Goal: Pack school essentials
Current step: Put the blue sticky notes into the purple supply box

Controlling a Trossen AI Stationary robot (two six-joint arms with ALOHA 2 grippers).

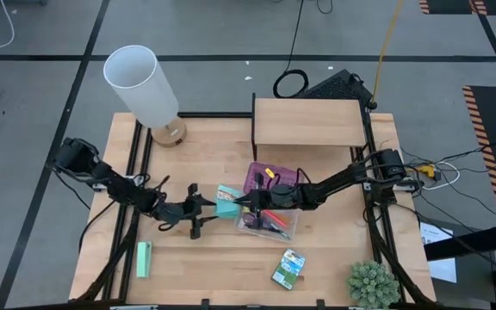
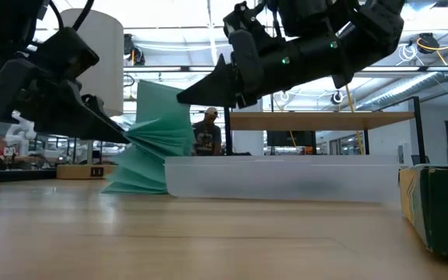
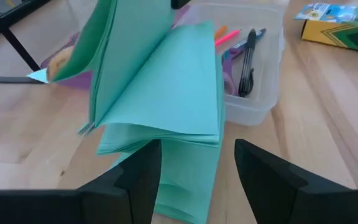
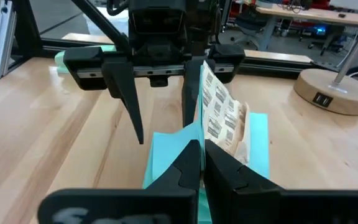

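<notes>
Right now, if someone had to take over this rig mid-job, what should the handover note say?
Left gripper: open, fingers either side of the teal pad.
Right gripper: shut on the pad's top sheet, which leaves the pad fanned open.
The pad stands on the table against the clear case, not inside it.
Done: black pen and pencils lie in the case.
Left: the pad, and the crayon box lying near the table's front edge.

Overhead camera looks straight down on bench (image 1: 231, 258); low camera level at bench-top; both wrist cameras close on teal notepad (image 3: 173, 99).
</notes>
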